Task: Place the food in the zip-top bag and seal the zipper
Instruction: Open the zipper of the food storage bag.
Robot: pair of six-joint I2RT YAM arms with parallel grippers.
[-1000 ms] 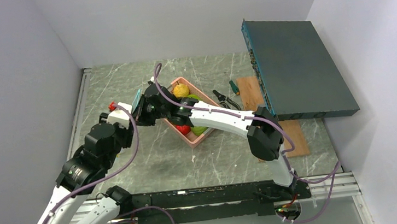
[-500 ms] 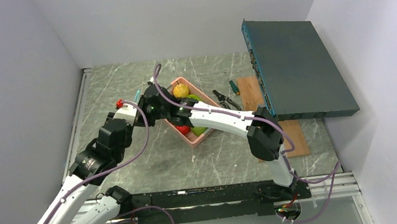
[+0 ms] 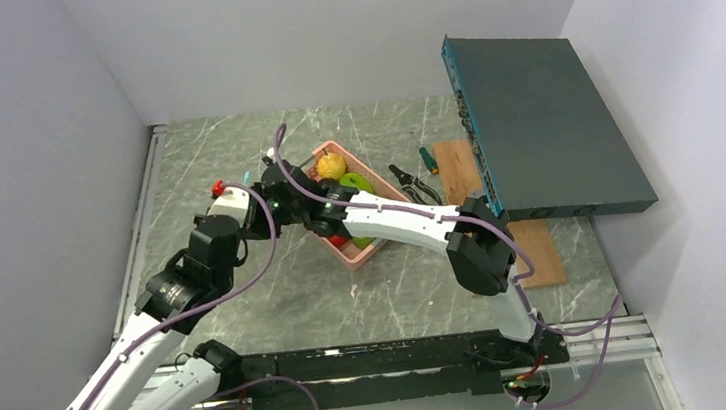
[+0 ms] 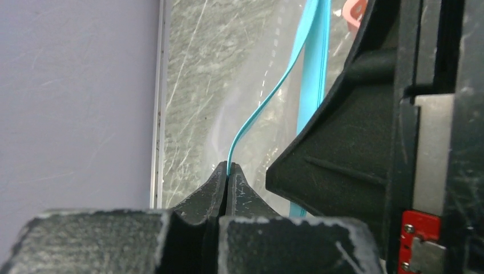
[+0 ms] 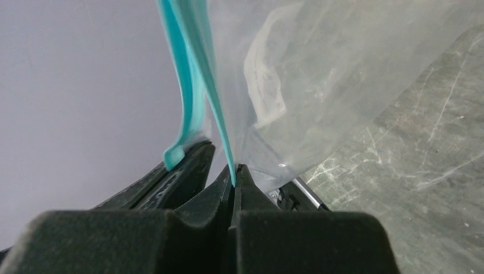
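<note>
The zip-top bag (image 5: 319, 74) hangs clear and floppy between both grippers, just left of the pink basket. Its teal zipper (image 4: 268, 97) is split into two lips. My left gripper (image 4: 229, 169) is shut on one lip. My right gripper (image 5: 234, 171) is shut on the other lip, with the left fingers (image 5: 182, 171) close beside it. From above, the left gripper (image 3: 245, 188) and right gripper (image 3: 264, 177) meet tip to tip. The food lies in the basket: a yellow piece (image 3: 332, 165), green pieces (image 3: 357, 180) and a red piece (image 3: 337, 238), partly under the right arm.
The pink basket (image 3: 364, 255) sits mid-table under the right forearm. A screwdriver (image 3: 428, 159) and pliers (image 3: 412, 182) lie beside a wooden board (image 3: 456, 171). A large dark grey box (image 3: 547, 127) overhangs the right side. The left wall stands close to the left arm.
My left gripper moved in to the bag's mouth beside the right gripper and shut on a teal zipper lip. The right gripper kept its hold and barely moved.
</note>
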